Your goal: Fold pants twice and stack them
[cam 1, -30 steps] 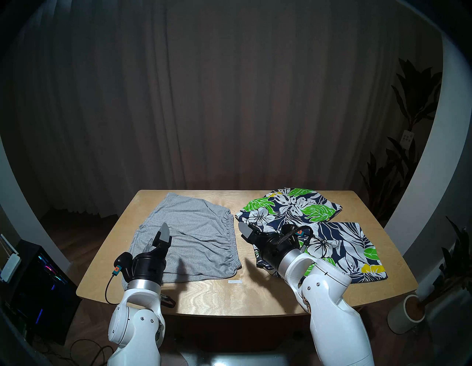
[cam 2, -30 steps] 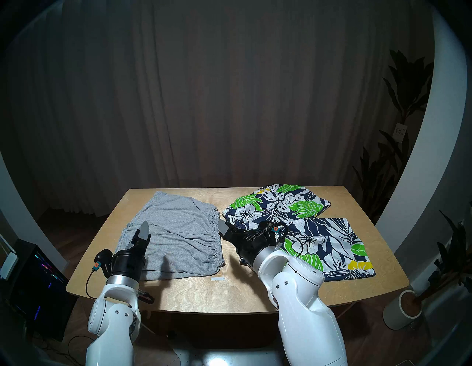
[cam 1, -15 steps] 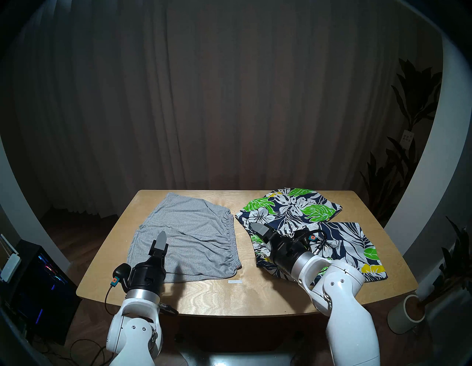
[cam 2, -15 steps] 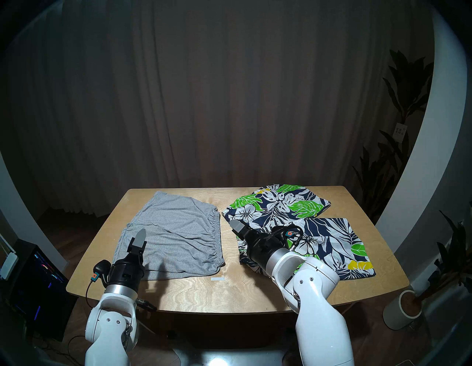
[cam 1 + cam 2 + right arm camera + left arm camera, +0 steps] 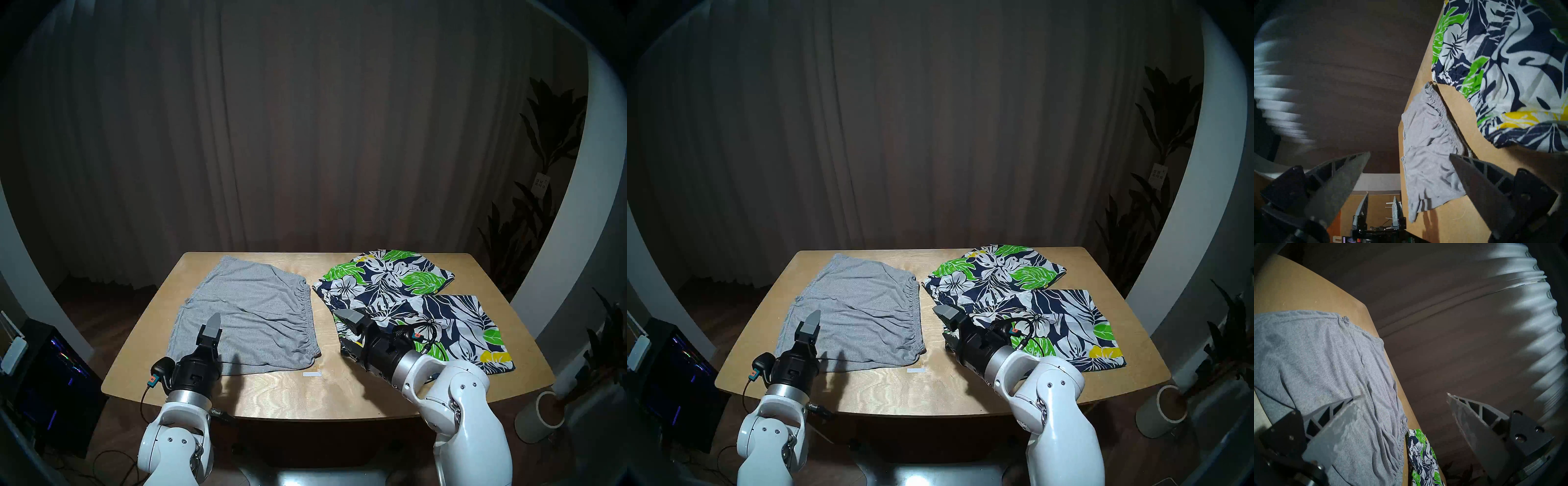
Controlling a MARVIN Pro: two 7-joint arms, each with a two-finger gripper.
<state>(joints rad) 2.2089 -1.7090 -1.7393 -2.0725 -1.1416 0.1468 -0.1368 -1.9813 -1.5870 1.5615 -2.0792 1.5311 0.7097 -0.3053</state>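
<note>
I hold my left tool (image 5: 213,322) and my right tool (image 5: 349,317) spread wide and empty above the light plywood surface (image 5: 339,393), I judge so each can come down on cloth, since neither pair is folded yet. The plain heather-grey jersey shorts (image 5: 251,319) lie flat under and ahead of my left tool. The navy-and-white floral print shorts (image 5: 441,315) lie spread beneath and beyond my right one.

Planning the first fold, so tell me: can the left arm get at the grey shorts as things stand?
Probably yes. The left gripper hangs open above the grey shorts, which lie flat on the table, uncovered, apart from the floral shorts.
</note>
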